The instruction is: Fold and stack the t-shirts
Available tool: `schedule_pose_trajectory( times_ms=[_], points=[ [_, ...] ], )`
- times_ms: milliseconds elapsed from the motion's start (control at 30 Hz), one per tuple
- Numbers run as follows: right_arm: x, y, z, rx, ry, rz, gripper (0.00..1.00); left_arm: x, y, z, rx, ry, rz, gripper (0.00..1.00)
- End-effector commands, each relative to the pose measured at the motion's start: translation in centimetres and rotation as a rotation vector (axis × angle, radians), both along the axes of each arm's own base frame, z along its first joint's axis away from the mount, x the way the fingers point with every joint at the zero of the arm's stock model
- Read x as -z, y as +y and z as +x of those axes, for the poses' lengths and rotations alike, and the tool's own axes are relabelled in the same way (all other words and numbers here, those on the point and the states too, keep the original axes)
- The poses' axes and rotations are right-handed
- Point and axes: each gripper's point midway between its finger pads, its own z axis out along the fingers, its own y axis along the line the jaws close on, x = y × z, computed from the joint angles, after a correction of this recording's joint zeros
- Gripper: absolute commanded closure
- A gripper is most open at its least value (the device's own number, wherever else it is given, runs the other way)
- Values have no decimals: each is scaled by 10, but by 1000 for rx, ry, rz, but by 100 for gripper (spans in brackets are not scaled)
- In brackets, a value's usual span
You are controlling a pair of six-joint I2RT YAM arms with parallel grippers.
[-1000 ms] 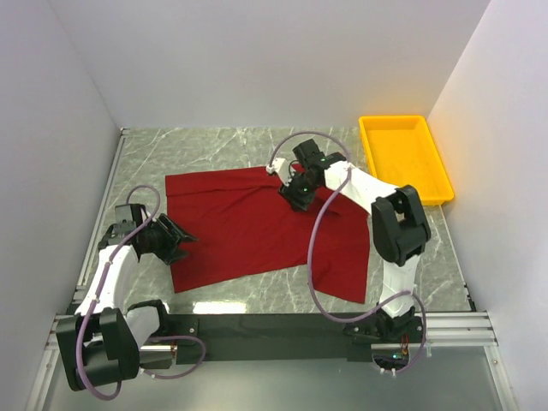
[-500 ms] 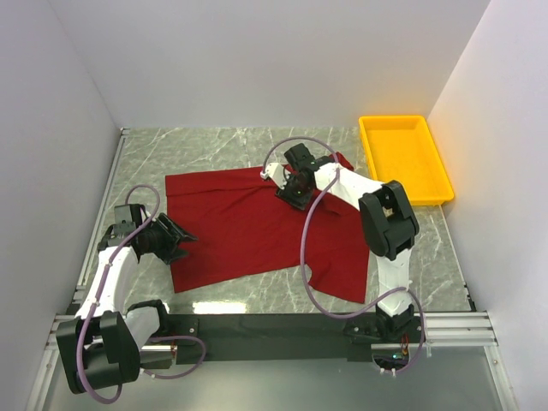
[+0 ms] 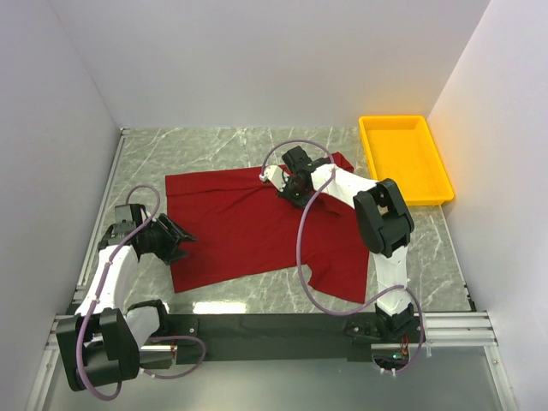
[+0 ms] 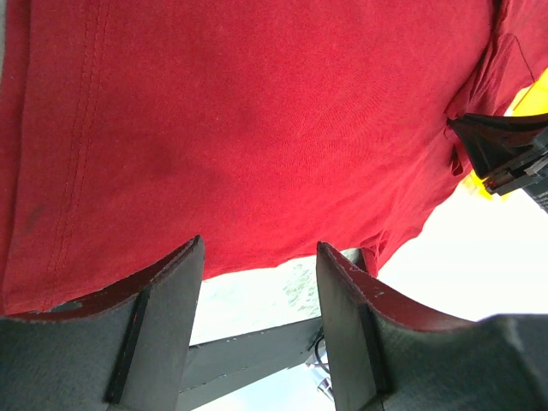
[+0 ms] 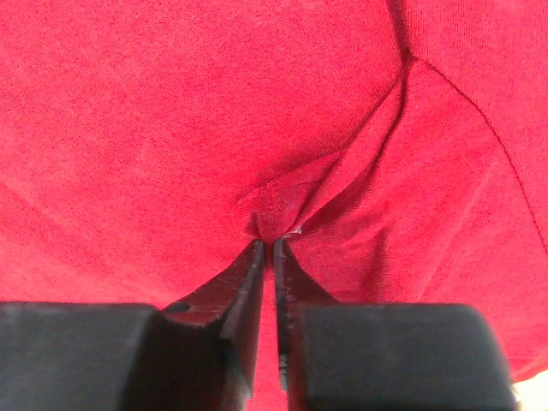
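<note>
The right pincer has crept a touch toward the upper left over the last second, its arm folding in behind it. The red t-shirt has stayed in place, and a sleeve now pokes out at the cloth's top right, near the yellow tray. The wrist view confirms the grip: the fingers are pressed together on a puckered seam ridge, with cloth bunched at the tips. The left pincer hasn't budged, jaws apart at the shirt's left edge, nothing between them. The shirt lies mostly flat across the middle of the counter, not yet folded. My read is that this grab sets up dragging or lifting the far edge for a first fold, so it's early days.
</note>
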Motion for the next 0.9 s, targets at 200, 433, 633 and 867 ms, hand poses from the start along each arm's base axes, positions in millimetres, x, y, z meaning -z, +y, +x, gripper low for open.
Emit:
schedule_pose_trajectory(
  times_ms=[200, 433, 633, 867],
  points=[
    [-38, 19, 10, 17, -60, 91, 98, -7, 0, 5, 27, -40, 0, 40],
    [-60, 27, 1, 19, -39, 154, 98, -6, 0, 5, 27, -39, 1, 40],
    [-58, 33, -11, 22, 7, 170, 98, -6, 0, 5, 30, -39, -1, 40],
    [-46, 45, -10, 77, 69, 182, 98, -6, 0, 5, 31, -40, -1, 40]
  ],
)
